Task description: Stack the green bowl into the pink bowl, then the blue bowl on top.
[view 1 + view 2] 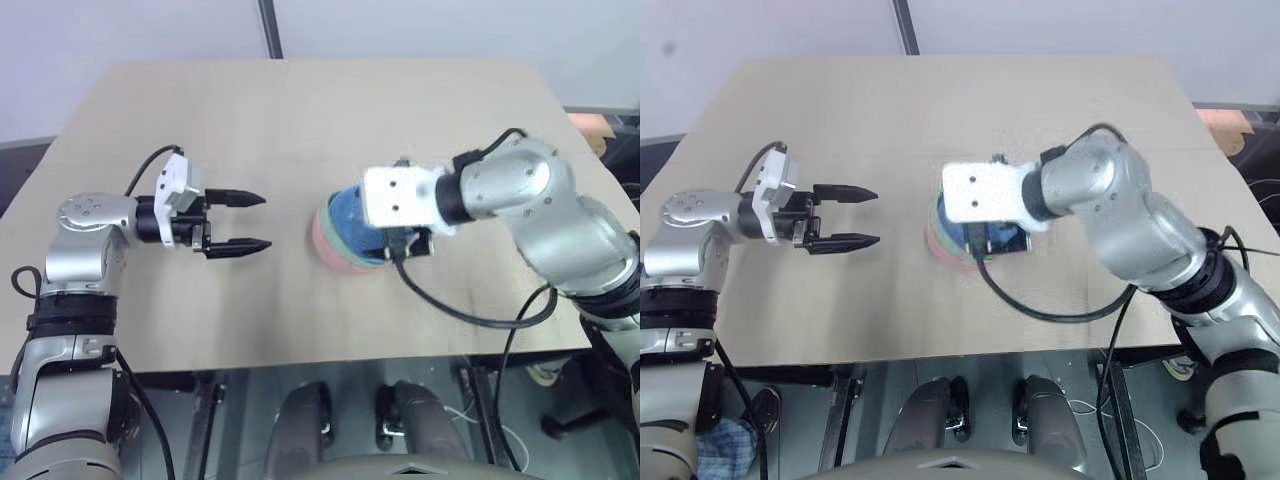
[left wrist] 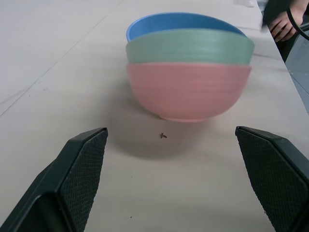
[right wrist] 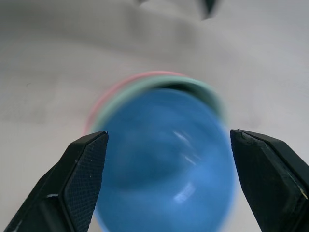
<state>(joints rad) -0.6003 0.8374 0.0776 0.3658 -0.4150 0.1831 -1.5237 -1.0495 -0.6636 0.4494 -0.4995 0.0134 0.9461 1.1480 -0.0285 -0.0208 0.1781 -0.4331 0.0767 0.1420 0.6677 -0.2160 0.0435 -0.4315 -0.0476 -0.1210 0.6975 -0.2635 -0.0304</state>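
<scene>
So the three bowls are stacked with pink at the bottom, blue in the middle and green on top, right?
Not quite. The pink bowl is at the bottom, but the green bowl sits in the middle and the blue bowl is on top. The left wrist view shows the order from the side.

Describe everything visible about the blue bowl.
The blue bowl is small, round, bright sky-blue, smooth plain plastic by its look, with a glossy inside. It sits upright, slightly tilted, nested as the top of a stack: inside the green bowl, which sits in the pink bowl on the table. The right gripper hovers open above it, not touching.
</scene>
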